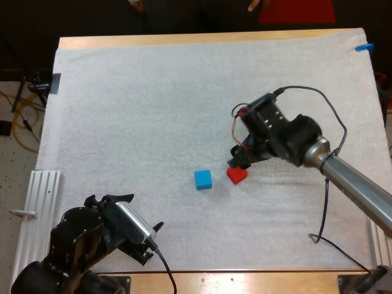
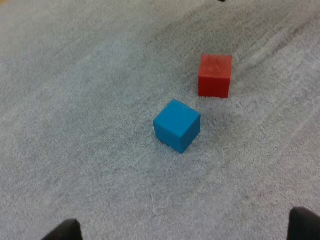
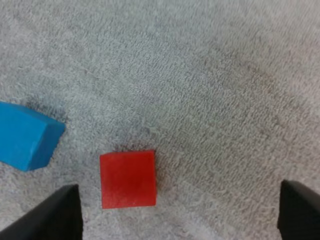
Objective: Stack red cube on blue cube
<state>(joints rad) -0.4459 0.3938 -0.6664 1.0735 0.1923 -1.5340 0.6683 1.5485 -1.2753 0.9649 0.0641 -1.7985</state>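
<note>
Hovering over the red cube, my right jaws are wide open and empty; next they should drop and pinch it.

Cover is a white terry-cloth mat: rough looped nap, matt. Under it a pale wooden desk, edge smooth. The small red cube and small blue cube: smooth matt faces, plastic-looking. The right arm's silver tube: smooth metal, dull sheen.
</note>
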